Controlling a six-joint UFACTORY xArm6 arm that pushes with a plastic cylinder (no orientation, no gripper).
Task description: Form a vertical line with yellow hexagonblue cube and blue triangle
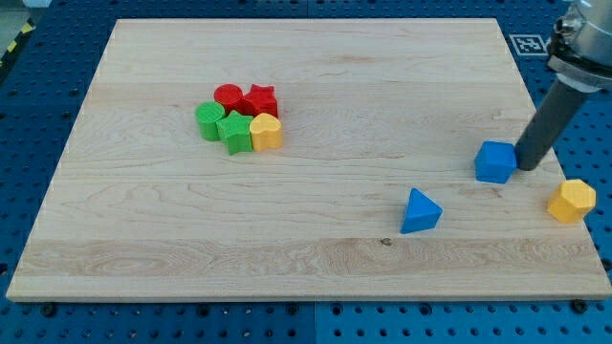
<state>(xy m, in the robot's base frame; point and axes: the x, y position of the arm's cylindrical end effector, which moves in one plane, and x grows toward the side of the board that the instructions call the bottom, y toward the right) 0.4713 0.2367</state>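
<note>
A blue cube [495,161] lies at the view's right on the wooden board [306,258]. My tip [528,168] stands right beside the cube's right side, touching or nearly touching it. A yellow hexagon [572,201] lies at the board's right edge, below and right of my tip. A blue triangle [420,212] lies left of and below the cube.
A tight cluster sits at the view's upper left: a red round block [228,95], a red star [259,100], a green round block [207,121], a green star [233,131] and a second yellow block [266,132]. A marker tag [528,43] is at the top right corner.
</note>
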